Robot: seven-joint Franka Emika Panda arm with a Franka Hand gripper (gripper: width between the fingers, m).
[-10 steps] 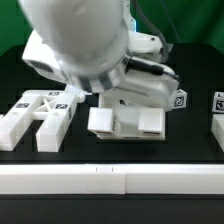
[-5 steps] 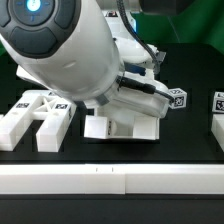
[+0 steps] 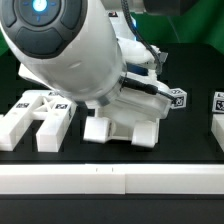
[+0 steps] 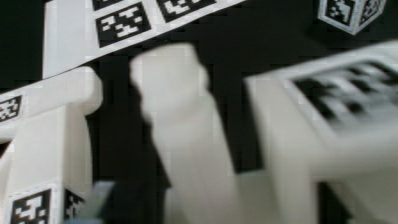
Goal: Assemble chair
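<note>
The white notched block (image 3: 121, 130) of the chair sits at the table's centre, tilted, under my arm. My gripper (image 4: 214, 208) is hidden behind the arm in the exterior view. In the wrist view it is low over the block. A blurred white upright of the block (image 4: 185, 120) runs down between the jaws, and the gripper is opening. The fingertips are lost in blur. The H-shaped frame (image 3: 40, 116) lies to the exterior view's left and also shows in the wrist view (image 4: 54, 130).
A small tagged white part (image 3: 178, 98) lies behind the block toward the exterior view's right. Another tagged part (image 3: 218, 112) is at that edge. A long white rail (image 3: 110, 180) runs along the table's front. A small tagged cube shows in the wrist view.
My arm has tilted over the notched block. The block has shifted slightly toward the front and tipped, so its underside shows. The H-shaped frame has not moved.
</note>
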